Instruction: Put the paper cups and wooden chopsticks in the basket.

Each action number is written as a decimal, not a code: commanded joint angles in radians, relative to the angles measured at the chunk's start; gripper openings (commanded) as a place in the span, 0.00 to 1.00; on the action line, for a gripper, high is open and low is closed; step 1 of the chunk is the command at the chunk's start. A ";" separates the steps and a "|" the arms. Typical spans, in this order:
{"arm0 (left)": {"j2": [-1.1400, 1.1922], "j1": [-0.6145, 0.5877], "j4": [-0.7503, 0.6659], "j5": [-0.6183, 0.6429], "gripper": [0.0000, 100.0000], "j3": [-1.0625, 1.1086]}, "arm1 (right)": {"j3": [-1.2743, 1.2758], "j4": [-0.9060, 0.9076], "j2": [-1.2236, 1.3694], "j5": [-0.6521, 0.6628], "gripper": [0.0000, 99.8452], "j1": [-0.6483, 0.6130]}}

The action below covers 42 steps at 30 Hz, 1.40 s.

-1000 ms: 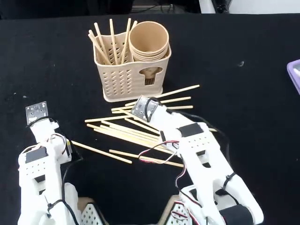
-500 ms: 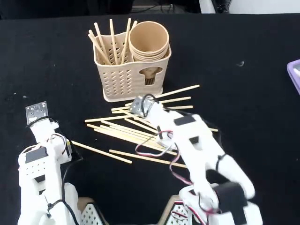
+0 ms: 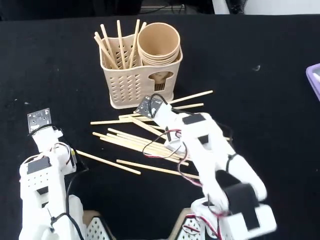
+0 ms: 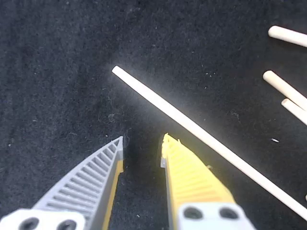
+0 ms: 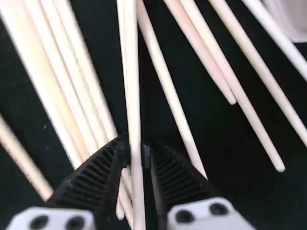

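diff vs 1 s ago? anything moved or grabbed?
The right arm barely moved sideways, lowering its gripper slightly over the chopstick pile. The right tool is now shut on one chopstick; it was still partly open in the earlier frames and has only just closed. The left arm, basket and paper cups are unchanged.

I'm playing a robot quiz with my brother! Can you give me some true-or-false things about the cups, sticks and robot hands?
1. The paper cups are stacked inside the basket. True.
2. Every chopstick is in the basket. False: many loose chopsticks lie on the table.
3. The right gripper is shut on a single chopstick. True.
4. The left gripper holds a chopstick. False: its fingers are open and empty; a lone chopstick lies beside them.
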 commanded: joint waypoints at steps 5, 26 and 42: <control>-0.015 0.012 -0.015 0.002 0.14 -0.002 | -0.044 0.198 -0.357 -0.008 0.01 -0.011; -0.015 0.012 -0.015 0.006 0.14 -0.002 | -0.576 -0.130 -0.495 -0.545 0.01 -0.377; -0.011 0.012 -0.015 0.005 0.14 -0.002 | -0.673 -0.839 0.058 -0.608 0.01 -0.226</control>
